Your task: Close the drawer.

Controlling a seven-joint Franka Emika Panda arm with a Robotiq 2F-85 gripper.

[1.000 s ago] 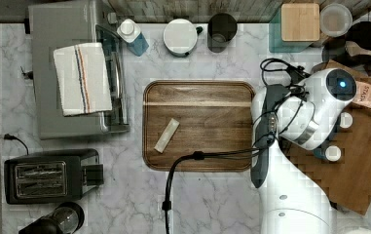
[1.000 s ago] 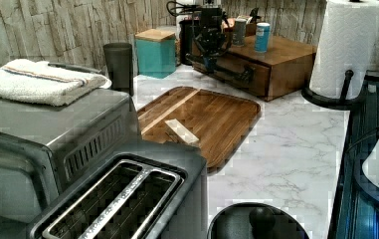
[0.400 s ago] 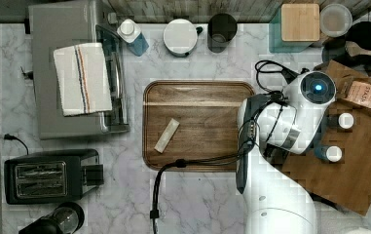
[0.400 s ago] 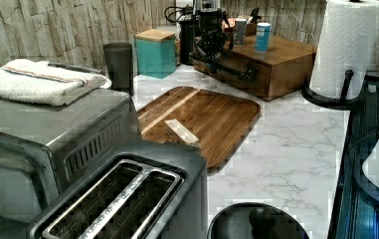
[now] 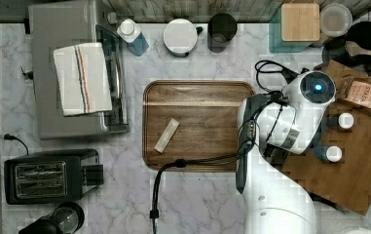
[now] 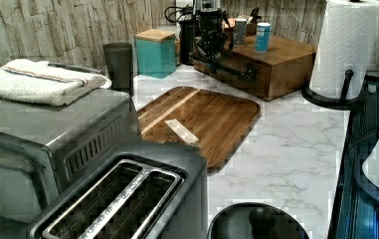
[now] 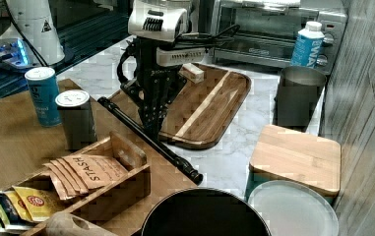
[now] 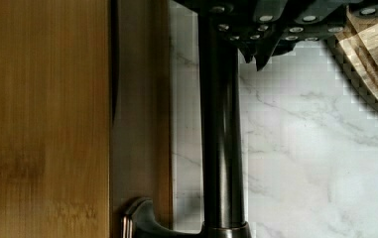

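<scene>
Drawer (image 6: 256, 69): I see it nearly flush with the cabinet.
Jaws (image 7: 151, 129): at its handle bar (image 8: 220, 144); grip, I cannot tell.

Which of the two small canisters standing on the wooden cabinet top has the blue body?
The one farther from the tea bags in the right view: the blue canister, white lid, printed label. Its neighbour, the grey canister, is plain and dark and stands beside it.

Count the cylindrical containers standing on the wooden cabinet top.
2: a blue canister and a grey canister side by side in the right view, near the tea box; the arm may hide others.
</scene>
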